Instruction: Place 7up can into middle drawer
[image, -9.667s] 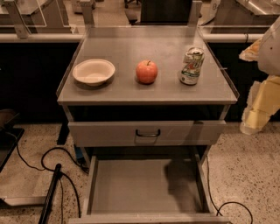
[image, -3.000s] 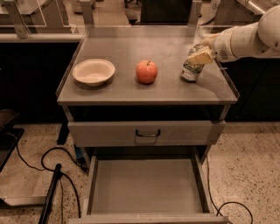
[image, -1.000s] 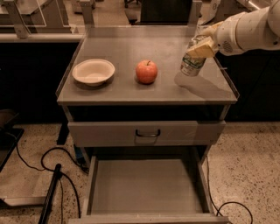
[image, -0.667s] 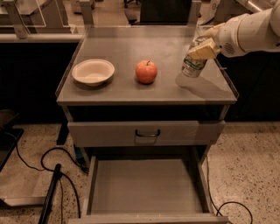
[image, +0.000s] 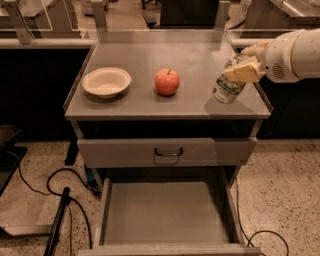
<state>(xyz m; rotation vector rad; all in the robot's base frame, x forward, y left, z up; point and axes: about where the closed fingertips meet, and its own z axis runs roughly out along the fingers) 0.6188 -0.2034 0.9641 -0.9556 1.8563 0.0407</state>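
The 7up can (image: 228, 86), white-silver with a green band, hangs tilted just above the right part of the grey cabinet top (image: 150, 55). My gripper (image: 242, 67) comes in from the right on a white arm and is shut on the can's upper part. The middle drawer (image: 167, 212) stands pulled out below, a wide grey tray with a flat bare floor and low side walls. It lies down and to the left of the can.
A red apple (image: 167, 82) and a white bowl (image: 106, 82) sit on the cabinet top left of the can. The shut upper drawer (image: 167, 151) has a small black handle. Black cables (image: 55, 200) lie on the speckled floor at left.
The gripper closed on the can on the cabinet top, lifted it and tilted it. Over the last second it has carried the can slightly down and toward the front right edge.
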